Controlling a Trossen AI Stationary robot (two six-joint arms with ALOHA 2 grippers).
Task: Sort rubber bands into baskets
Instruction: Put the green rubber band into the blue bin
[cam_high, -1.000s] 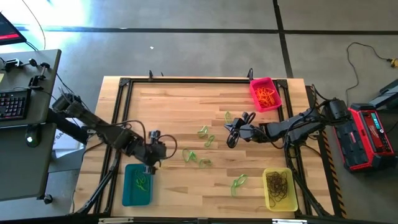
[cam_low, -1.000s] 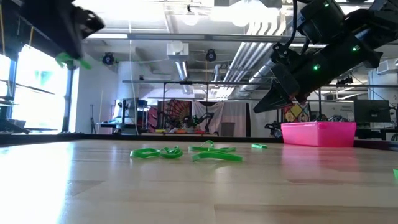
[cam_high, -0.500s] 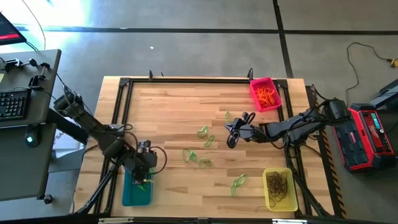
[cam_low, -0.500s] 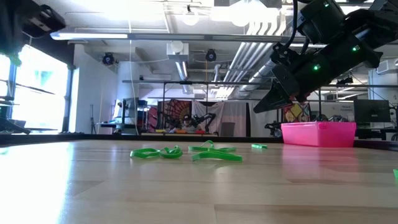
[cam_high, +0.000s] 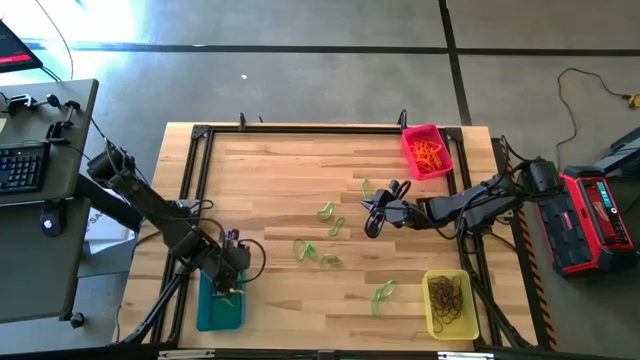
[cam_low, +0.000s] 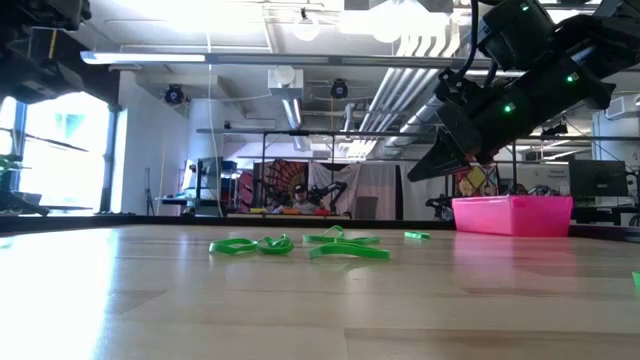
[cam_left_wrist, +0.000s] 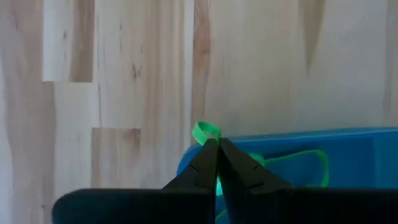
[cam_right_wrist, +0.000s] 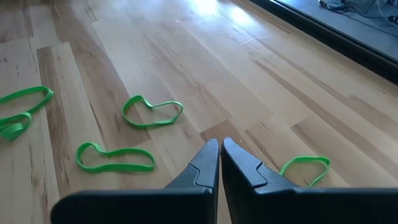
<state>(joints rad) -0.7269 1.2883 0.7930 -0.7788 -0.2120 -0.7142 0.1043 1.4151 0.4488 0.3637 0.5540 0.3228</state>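
Seen level across the wooden table, several bright green rubber bands lie flat in a loose cluster at mid-table. To their right a pink basket stands on the surface. Above it hangs a dark arm with small green lights, its gripper tapering to a closed point. Another dark arm part, probably, shows at top left.
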